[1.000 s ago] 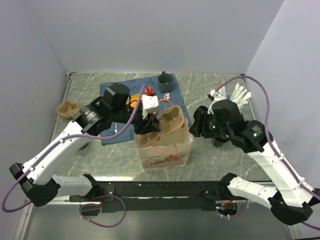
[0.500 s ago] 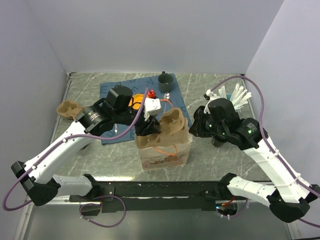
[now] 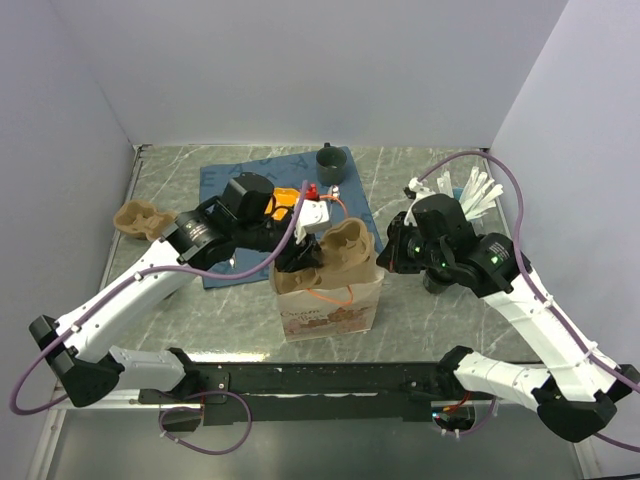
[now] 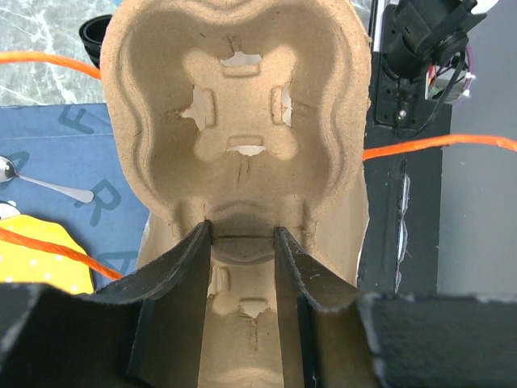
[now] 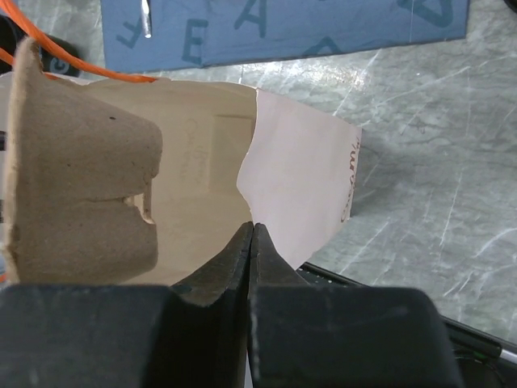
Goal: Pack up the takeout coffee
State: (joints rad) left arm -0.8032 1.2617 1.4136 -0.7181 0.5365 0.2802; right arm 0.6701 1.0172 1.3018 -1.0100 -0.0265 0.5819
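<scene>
Gripping a pulp cup carrier (image 4: 242,97) by its middle, the left gripper (image 4: 242,230) is holding it half sunk in the open mouth of the paper bag (image 3: 330,305). The bag is standing upright on the table (image 3: 440,320), near the middle and just beside the near edge of the blue mat (image 3: 240,180). The right gripper (image 5: 252,230) is pinching the bag's right rim, its fingers clenched tight on the paper. A second carrier (image 3: 137,217) is lying at the far left, well apart.

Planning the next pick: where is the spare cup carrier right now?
Top view: the spare cup carrier lies on the table at the far left, near the left wall, just left of the blue mat.
</scene>
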